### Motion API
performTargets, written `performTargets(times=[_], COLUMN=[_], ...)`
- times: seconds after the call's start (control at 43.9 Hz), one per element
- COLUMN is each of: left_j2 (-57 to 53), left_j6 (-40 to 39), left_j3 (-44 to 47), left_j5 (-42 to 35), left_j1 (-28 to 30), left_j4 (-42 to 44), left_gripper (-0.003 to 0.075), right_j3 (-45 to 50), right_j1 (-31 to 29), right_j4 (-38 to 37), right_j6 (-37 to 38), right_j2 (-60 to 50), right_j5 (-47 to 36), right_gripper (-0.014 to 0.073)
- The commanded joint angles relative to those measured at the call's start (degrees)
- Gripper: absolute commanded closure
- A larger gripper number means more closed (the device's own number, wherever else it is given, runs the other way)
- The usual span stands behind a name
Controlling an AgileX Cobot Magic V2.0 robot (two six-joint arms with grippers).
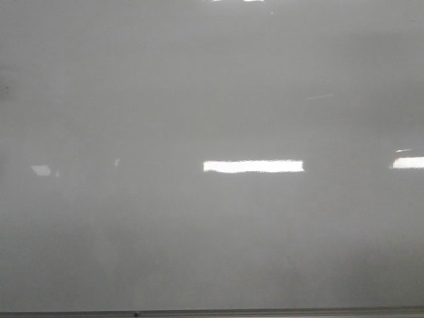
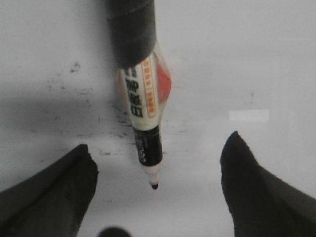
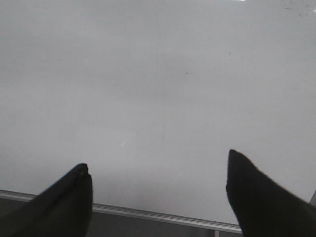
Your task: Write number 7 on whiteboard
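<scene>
The whiteboard (image 1: 212,99) is glossy pale grey and fills the front view. No number 7 shows on it in any view. Neither gripper shows in the front view. In the left wrist view my left gripper (image 2: 159,140) is open, its dark fingers (image 2: 59,187) wide apart over the whiteboard (image 2: 247,59). A black-tipped marker (image 2: 145,123) hangs from a black holder (image 2: 131,29) between the fingers without touching them; its tip (image 2: 154,186) is close to the board. My right gripper (image 3: 157,159) is open and empty over the whiteboard (image 3: 158,74).
A thin metal edge strip (image 1: 212,313) runs along the board's bottom, also in the right wrist view (image 3: 148,213). Bright rectangular light reflections (image 1: 253,166) lie on the board. Faint dark smudges (image 2: 74,66) mark the board near the marker.
</scene>
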Motion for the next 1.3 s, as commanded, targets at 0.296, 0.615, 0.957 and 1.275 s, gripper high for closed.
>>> performTargets(times=[0.296,0.615,0.957,1.275], left_j2=[3.80,4.54,0.79,-8.70], left_j6=[-0.07,-0.07,-0.07,7.72], left_j3=[-1.84,-1.84,-1.84,-9.85], left_j5=[-12.64,-13.72,-8.34,18.05], left_j1=[0.09,0.09,0.09,-5.45], left_j4=[-0.13,-0.13,2.26,2.10], left_gripper=[0.0372,0.0588,0.0741,0.0741], right_j3=[-1.60,-1.60,-1.60,-1.60], right_j1=[0.10,0.10,0.10,0.10], right_j4=[-0.20,-0.20,-0.20,-0.20], right_j6=[-0.30,-0.30,-0.25,-0.25], right_j2=[0.39,0.39,0.39,0.39], right_j5=[-3.35,-3.35,-3.25,-2.93], right_gripper=[0.0013,0.0013,0.0013,0.0013])
